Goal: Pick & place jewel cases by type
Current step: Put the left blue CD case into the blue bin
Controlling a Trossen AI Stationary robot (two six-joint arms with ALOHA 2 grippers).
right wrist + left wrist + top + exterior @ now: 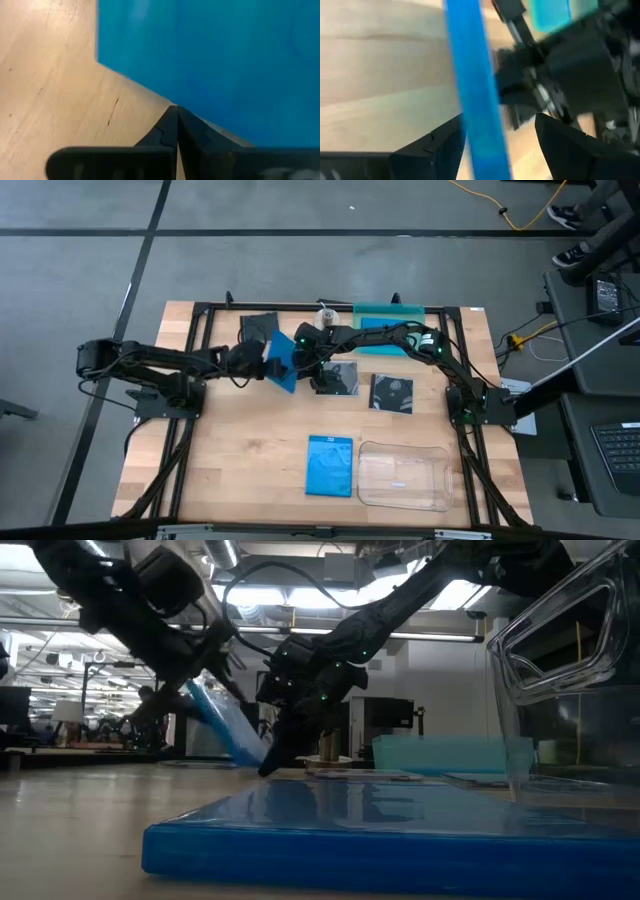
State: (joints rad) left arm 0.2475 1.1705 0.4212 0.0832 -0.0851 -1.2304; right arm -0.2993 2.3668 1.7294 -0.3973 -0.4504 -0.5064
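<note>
High view: blue jewel cases seen, three: one tilted on edge [283, 364] between the left gripper's [268, 361] spread fingers, one flat [331, 465] just beside the clear tray [404, 476], one in the teal tray | dark jewel cases, three: [259, 327], [343, 378], [391, 392] | right gripper [310, 367] pinched closed, touching the tilted case | teal tray [388, 313] at far edge | bare wood front-left.

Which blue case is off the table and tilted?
The blue case between the left gripper fingers, tilted beside the right gripper. Another blue case lies flat by the clear tray.
</note>
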